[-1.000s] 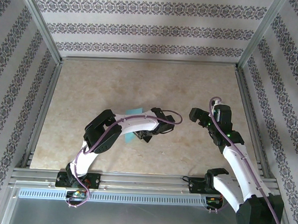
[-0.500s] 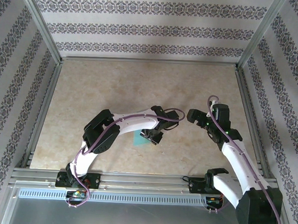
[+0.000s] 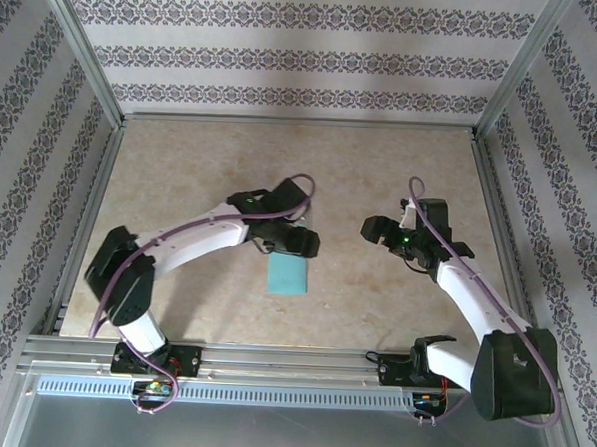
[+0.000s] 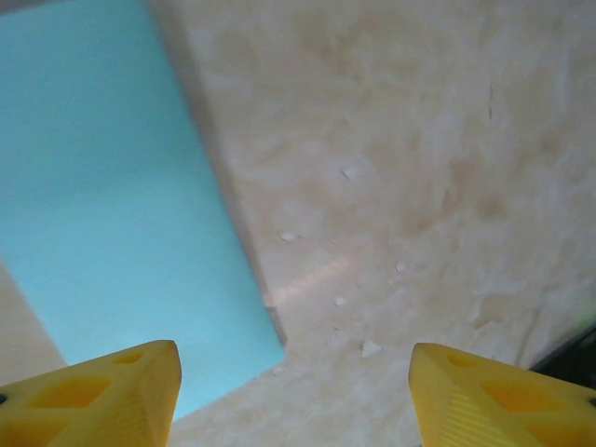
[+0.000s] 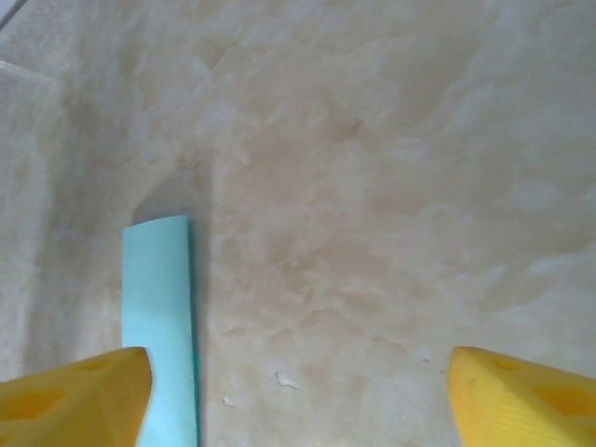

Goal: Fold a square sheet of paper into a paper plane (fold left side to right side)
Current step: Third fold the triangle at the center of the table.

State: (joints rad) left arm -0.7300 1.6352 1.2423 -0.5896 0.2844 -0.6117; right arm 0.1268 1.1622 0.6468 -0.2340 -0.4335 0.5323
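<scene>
Left & right jaws are hanging apart, holding nothing, w/ the folded sheet (image 3: 288, 275) lying just beside the left jaws, and imo that uncreased fold is risking springing open.

You're looking at two white arms, the left arm (image 3: 192, 240) and the right arm (image 3: 475, 298), with black blocks at the joints. A purple cable (image 3: 303, 180) loops along each. Your wrist views show chunky yellow fingertips (image 4: 102, 386) with moulded triangular recesses.
</scene>
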